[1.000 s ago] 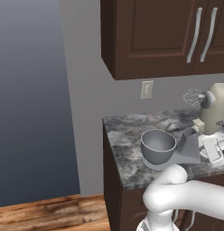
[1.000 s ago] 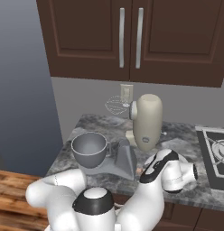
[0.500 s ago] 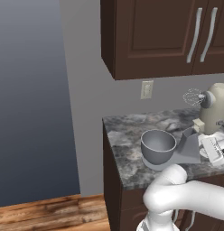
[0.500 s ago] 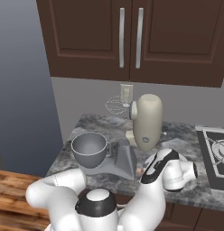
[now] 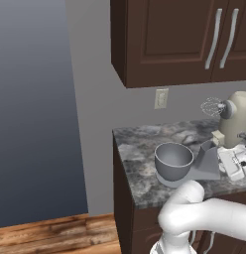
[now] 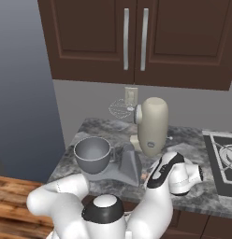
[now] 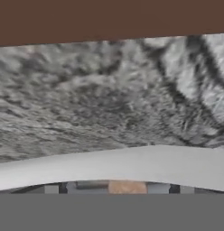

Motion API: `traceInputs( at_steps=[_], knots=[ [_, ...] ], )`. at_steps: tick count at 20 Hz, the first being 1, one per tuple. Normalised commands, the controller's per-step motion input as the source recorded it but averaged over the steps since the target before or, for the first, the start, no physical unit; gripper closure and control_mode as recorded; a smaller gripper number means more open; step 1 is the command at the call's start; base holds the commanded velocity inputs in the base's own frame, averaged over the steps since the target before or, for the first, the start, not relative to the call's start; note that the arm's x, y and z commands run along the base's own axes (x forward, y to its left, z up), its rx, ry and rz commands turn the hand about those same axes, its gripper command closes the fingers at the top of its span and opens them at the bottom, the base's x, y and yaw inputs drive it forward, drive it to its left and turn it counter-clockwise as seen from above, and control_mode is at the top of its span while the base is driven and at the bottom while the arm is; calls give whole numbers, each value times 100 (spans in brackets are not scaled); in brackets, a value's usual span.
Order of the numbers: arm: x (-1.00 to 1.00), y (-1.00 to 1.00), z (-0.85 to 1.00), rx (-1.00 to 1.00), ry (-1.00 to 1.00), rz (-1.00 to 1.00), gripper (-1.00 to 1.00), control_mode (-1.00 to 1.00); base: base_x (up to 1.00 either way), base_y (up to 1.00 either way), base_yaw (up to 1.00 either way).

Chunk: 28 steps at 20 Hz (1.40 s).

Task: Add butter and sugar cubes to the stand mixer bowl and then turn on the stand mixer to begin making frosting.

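Right base view: standing on the granite counter (image 6: 183, 137), cream stand mixer (image 6: 153, 126) with whisk raised; sitting on its grey base, the stand mixer bowl (image 6: 92, 154), left of the head. Hovering low beside the base, gripper (image 5: 239, 163); jaw state impossible to tell.

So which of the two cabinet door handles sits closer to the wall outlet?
In the right base view, the left handle: the wall outlet hangs almost straight below it, while the right handle stands further over, above the stand mixer.
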Motion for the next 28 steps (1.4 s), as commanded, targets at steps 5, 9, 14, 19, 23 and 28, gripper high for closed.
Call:
traceInputs(
  at_steps=[5, 9, 14, 19, 23, 28],
  knots=[
    [8, 12, -32, 3, 3, 0, 100, -100, 0, 0, 0],
    [1, 9, -33, 2, 1, 0, 100, -100, 0, 0, 0],
    [0, 0, -28, 1, 0, 0, 100, -100, 0, 0, 0],
    [0, 0, -19, 1, 0, 0, 100, -100, 0, 0, 0],
    [-14, 0, -1, 1, 0, 0, 100, -100, 0, 0, 0],
    [-51, 0, 28, 4, -6, 0, 100, -100, 0, 0, 0]
  ],
)
